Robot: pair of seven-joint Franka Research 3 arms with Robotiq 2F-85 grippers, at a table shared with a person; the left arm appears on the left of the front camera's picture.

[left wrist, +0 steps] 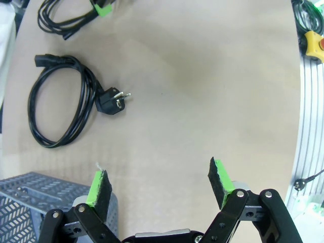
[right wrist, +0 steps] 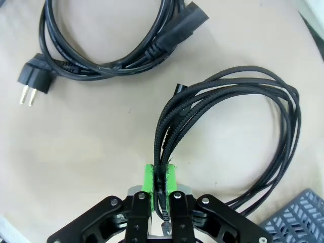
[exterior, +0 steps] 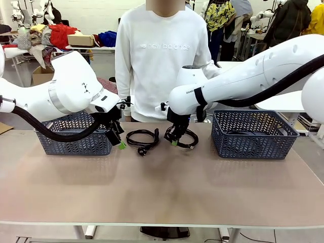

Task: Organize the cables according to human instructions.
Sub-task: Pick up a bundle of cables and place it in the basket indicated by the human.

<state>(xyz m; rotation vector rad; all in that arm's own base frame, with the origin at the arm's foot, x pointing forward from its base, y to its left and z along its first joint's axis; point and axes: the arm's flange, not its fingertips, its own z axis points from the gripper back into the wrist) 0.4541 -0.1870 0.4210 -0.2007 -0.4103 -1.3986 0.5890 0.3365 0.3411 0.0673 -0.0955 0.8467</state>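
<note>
Two coiled black cables lie mid-table in front of the person. The left cable (exterior: 142,137) is a smooth loop with a two-pin plug (left wrist: 113,101); it lies free (right wrist: 116,43). The right cable (exterior: 188,137) is a braided loop (right wrist: 243,116), and my right gripper (exterior: 174,142) is shut on a bundle of its strands (right wrist: 161,177) down at the table. My left gripper (exterior: 120,143) hangs open (left wrist: 161,187) beside the left basket, a short way left of the free cable, with nothing between its green pads (left wrist: 97,188).
A dark mesh basket (exterior: 76,134) stands at the left behind my left arm, and a second basket (exterior: 253,134) at the right holds something dark. The person (exterior: 162,55) stands at the far edge. The near table half (exterior: 162,187) is bare.
</note>
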